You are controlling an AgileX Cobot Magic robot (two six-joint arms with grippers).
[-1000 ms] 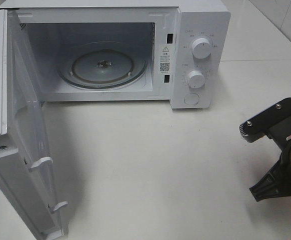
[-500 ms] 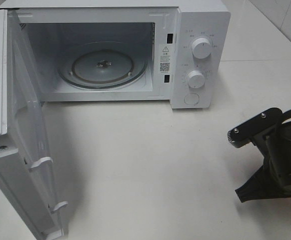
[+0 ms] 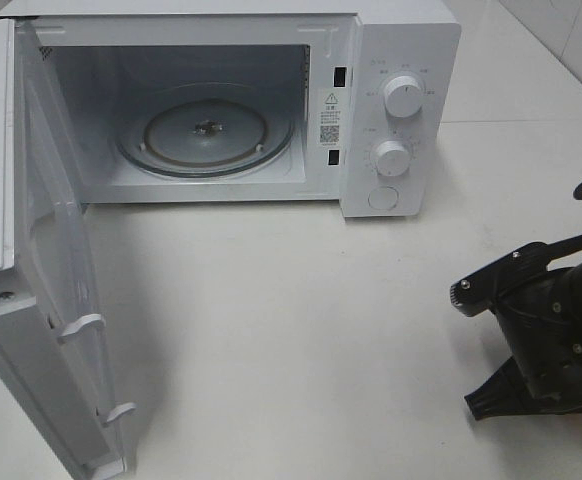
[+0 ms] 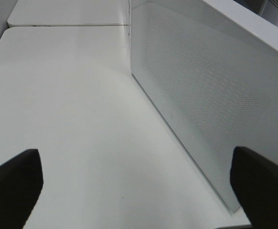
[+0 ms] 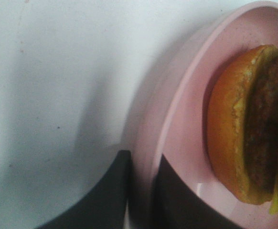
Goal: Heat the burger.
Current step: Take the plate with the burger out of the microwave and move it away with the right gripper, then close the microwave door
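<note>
The burger (image 5: 246, 124), with its golden-brown bun, dark patty and a strip of red and yellow, lies on a pink round plate (image 5: 187, 109) and shows only in the right wrist view. My right gripper (image 5: 141, 157) straddles the plate's rim, one dark finger outside it and one inside, with only a narrow gap between them. In the high view only the right arm (image 3: 551, 320) shows, low at the right edge, and the burger is out of frame. My left gripper (image 4: 134, 181) is wide open with nothing between its fingers, beside the microwave's door.
The white microwave (image 3: 401, 60) stands at the back with its door (image 3: 41, 250) swung fully open to the left. Its glass turntable (image 3: 206, 130) is bare. White tabletop lies between the microwave and the right arm.
The right arm has moved toward the table's front edge and slightly left over the last second. The microwave and the left gripper have not moved.
</note>
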